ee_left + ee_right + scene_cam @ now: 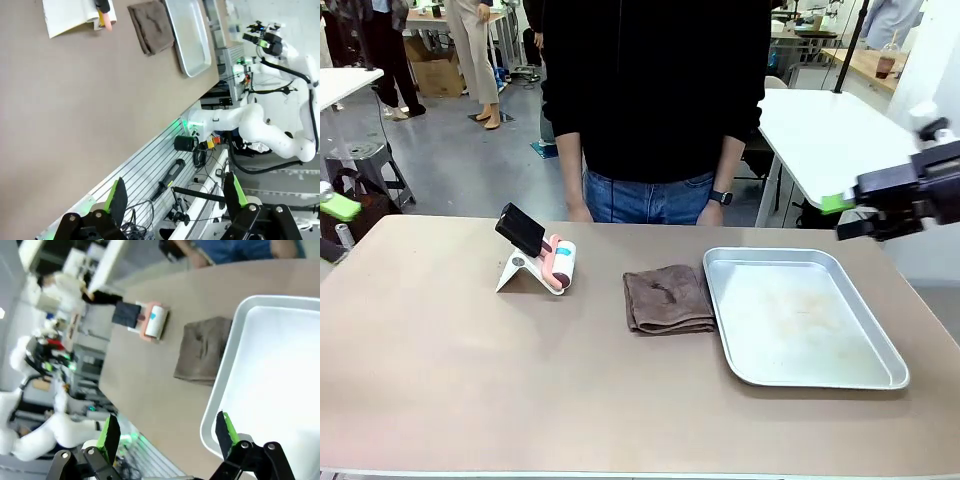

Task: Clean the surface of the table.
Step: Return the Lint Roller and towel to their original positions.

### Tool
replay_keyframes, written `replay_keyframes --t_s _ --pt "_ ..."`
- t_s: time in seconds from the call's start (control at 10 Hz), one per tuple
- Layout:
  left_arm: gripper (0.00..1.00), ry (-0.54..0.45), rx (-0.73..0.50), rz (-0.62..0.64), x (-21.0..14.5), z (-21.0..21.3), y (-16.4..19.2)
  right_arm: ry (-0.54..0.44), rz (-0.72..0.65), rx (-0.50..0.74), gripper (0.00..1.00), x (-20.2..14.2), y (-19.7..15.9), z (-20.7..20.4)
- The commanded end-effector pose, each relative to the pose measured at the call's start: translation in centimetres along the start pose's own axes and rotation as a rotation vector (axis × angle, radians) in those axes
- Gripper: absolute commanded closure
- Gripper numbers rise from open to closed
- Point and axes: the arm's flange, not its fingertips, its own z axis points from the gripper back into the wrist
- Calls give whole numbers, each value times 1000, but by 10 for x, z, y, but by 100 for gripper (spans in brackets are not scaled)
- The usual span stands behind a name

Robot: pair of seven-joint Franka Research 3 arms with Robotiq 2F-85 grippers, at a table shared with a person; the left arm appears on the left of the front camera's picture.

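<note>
On the table, mid-top, a folded brown cloth lay between lint roller and tray; both grippers, left and right, gaped empty off the edges. Best: pinch cloth centrally, wipe flat

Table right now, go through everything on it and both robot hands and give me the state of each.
Table: bare over most of its top.
Lint roller: lying on its white stand, untouched.
Brown cloth: folded, lying flat beside the tray.
Metal tray: empty, faintly smudged.
Left hand: open, holding nothing, off the table's edge.
Right hand: open, holding nothing, above the tray's edge.
</note>
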Motion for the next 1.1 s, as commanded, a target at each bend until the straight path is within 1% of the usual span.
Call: replay_keyframes --t_s 0.0,0.1,0.2,0.3,0.4,0.5,0.6,0.7,0.8,1.0 --pt "0 -2 -133 -71 -8 19 30 -28 -171 139 0 -44 -23 38" --pt "0 -51 -225 -59 -9 35 47 -43 -256 196 0 -48 -39 52" --pt "0 -95 -324 -42 -7 50 63 -34 -304 276 0 -50 -53 63" --pt "0 -150 -416 -30 -4 61 75 -56 -389 359 0 -50 -70 74" --pt "0 -215 -484 -20 -1 74 92 -84 -449 464 0 -49 -88 84" --pt "0 -222 -548 -44 1 76 97 -105 -468 496 0 -48 -97 87" --pt "0 -249 -553 -30 3 75 102 -122 -470 521 0 -47 -106 87" --pt "0 -269 -547 1 7 72 104 -156 -466 488 0 -44 -111 83" --pt "0 -240 -519 -5 -5 73 101 -88 -467 481 0 -55 -102 91" --pt "0 -240 -519 -5 -5 73 101 -88 -467 481 0 -55 -102 91"
